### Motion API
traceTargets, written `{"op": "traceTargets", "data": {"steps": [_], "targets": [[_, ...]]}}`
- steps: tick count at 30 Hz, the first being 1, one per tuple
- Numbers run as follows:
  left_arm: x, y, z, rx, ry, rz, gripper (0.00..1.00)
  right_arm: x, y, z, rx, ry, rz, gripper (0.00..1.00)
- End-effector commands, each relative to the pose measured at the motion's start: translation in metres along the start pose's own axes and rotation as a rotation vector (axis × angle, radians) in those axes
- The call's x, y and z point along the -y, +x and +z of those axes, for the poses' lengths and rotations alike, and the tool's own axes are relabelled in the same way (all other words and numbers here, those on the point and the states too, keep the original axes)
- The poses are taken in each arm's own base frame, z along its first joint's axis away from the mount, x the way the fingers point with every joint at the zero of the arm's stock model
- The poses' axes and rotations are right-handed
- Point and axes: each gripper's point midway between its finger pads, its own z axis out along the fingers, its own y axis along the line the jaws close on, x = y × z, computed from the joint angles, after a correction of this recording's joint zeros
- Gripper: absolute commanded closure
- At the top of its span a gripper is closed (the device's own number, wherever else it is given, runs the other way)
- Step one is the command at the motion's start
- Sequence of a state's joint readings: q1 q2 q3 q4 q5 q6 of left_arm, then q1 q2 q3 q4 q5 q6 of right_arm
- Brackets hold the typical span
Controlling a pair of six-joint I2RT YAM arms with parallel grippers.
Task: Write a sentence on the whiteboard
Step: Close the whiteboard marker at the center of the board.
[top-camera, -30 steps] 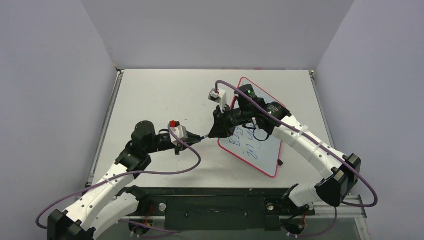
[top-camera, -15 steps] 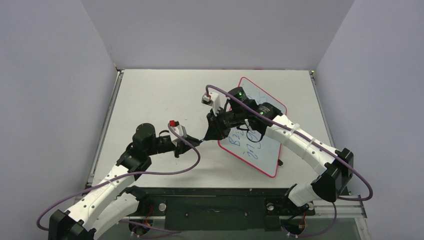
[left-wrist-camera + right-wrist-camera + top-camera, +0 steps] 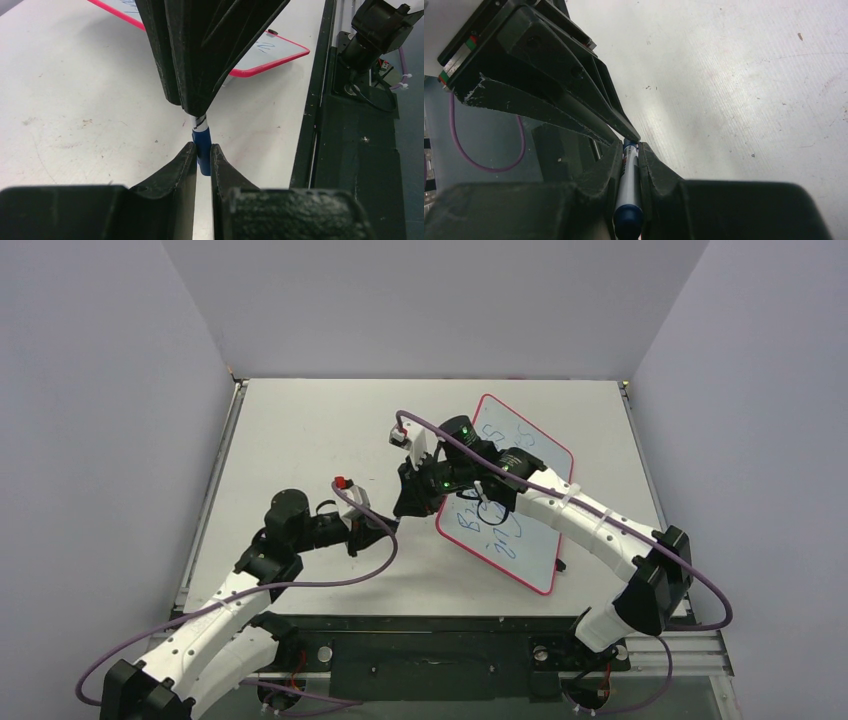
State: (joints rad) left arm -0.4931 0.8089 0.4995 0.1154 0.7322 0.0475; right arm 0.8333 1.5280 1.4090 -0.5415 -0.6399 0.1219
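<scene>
The whiteboard (image 3: 533, 450) lies tilted at right of centre, with a red-pink rim; it also shows in the left wrist view (image 3: 280, 47). The blue sentence (image 3: 497, 533) sits on it in two lines, partly hidden by my right arm. My right gripper (image 3: 403, 508) is left of the board, shut on a silver marker (image 3: 629, 180) that lies along its fingers. My left gripper (image 3: 387, 526) meets it tip to tip and is shut on the marker's blue cap (image 3: 202, 141). Both show in the wrist views: the left gripper (image 3: 202, 147) and the right gripper (image 3: 631, 146).
The table (image 3: 300, 440) is white and scuffed, with a metal rail along its left edge (image 3: 212, 490). A black base plate (image 3: 360, 160) runs along the near edge. Purple cables (image 3: 360, 565) loop from both wrists. Grey walls close in the sides and back.
The right gripper, joined to the left one at the marker, has shifted slightly left, away from the board. More of the board's upper face is uncovered.
</scene>
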Motion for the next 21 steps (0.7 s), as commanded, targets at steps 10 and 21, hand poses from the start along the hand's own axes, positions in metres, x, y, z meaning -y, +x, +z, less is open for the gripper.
{"op": "traceTargets", "data": {"steps": [10, 21], "targets": [[-0.004, -0.085, -0.013, 0.213, -0.066, 0.333, 0.64, 0.007, -0.019, -0.021, 0.012, 0.077, 0.004, 1.00], [-0.021, -0.075, -0.009, 0.182, -0.138, 0.264, 0.51, 0.006, -0.046, -0.042, 0.094, 0.137, 0.022, 1.00]]}}
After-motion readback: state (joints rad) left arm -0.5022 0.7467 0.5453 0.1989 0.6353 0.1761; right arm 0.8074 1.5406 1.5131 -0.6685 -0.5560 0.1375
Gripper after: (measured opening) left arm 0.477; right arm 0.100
